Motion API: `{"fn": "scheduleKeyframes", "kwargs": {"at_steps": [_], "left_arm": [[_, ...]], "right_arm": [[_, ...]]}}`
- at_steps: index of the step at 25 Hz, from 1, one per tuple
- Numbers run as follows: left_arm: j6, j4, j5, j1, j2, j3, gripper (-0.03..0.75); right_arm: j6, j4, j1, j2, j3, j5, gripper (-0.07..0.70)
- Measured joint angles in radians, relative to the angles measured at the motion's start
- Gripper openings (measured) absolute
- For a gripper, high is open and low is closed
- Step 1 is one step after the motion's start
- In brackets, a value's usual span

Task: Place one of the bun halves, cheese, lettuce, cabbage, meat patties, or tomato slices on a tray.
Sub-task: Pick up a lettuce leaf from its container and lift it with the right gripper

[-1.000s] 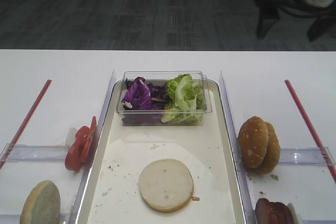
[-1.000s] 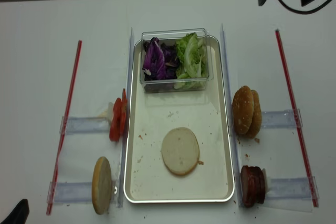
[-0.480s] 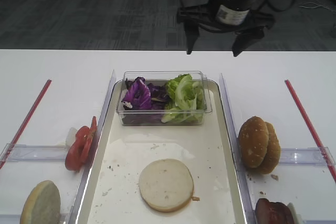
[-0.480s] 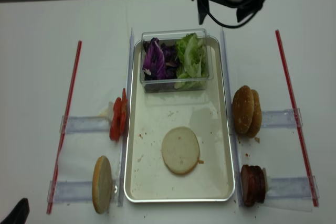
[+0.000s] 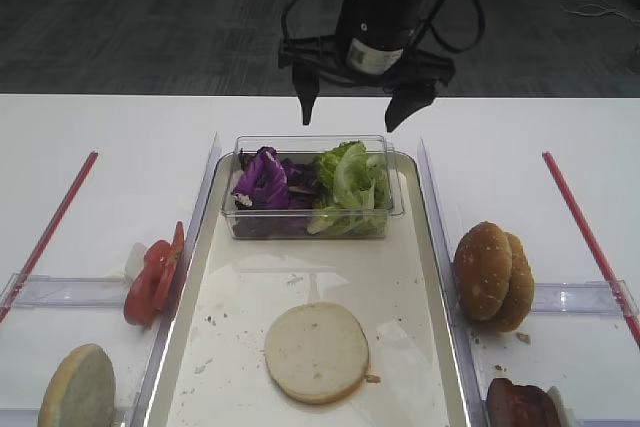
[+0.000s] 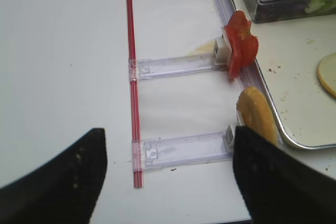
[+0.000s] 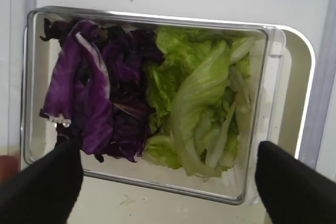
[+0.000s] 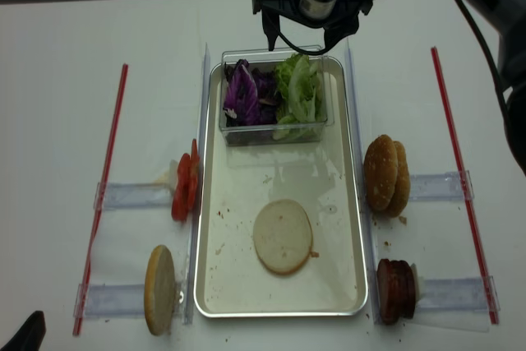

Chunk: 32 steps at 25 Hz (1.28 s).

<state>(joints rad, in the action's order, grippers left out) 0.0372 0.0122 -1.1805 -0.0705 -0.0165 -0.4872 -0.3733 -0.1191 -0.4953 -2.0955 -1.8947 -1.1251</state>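
A pale bun half (image 5: 316, 352) lies cut face up on the cream tray (image 5: 428, 277). At the tray's far end a clear tub holds purple cabbage (image 5: 262, 179) and green lettuce (image 5: 350, 182). My right gripper (image 5: 355, 112) hangs open above the tub; in its wrist view the gripper (image 7: 168, 182) spans the tub with nothing between its fingers. My left gripper (image 6: 168, 182) is open over bare table near another bun half (image 6: 257, 116) and tomato slices (image 6: 240, 45). Sesame bun halves (image 5: 492, 277) and meat patties (image 5: 520, 407) stand right of the tray. No cheese shows.
Red rods (image 5: 50, 232) (image 5: 590, 237) lie along both sides of the white table. Clear plastic holders (image 6: 178, 66) prop the tomato and buns beside the tray. Crumbs speckle the tray floor (image 8: 222, 244).
The right arm has swung in from the far right to above the tub of leaves, still open. Nothing on the table has moved.
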Motion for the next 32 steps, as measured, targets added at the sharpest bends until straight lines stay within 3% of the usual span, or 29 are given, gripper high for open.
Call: {"fn": "scheduleKeyframes", "kwargs": {"at_steps": [17, 32], "left_arm": [[0.000, 0.000, 0.000, 0.000, 0.000, 0.000, 0.504], [0.000, 0.000, 0.000, 0.000, 0.000, 0.000, 0.504]], "right_arm": [[-0.037, -0.034, -0.008, -0.133, 0.000, 0.075, 0.650], [-0.039, -0.006, -0.008, -0.166, 0.000, 0.094, 0.647]]}}
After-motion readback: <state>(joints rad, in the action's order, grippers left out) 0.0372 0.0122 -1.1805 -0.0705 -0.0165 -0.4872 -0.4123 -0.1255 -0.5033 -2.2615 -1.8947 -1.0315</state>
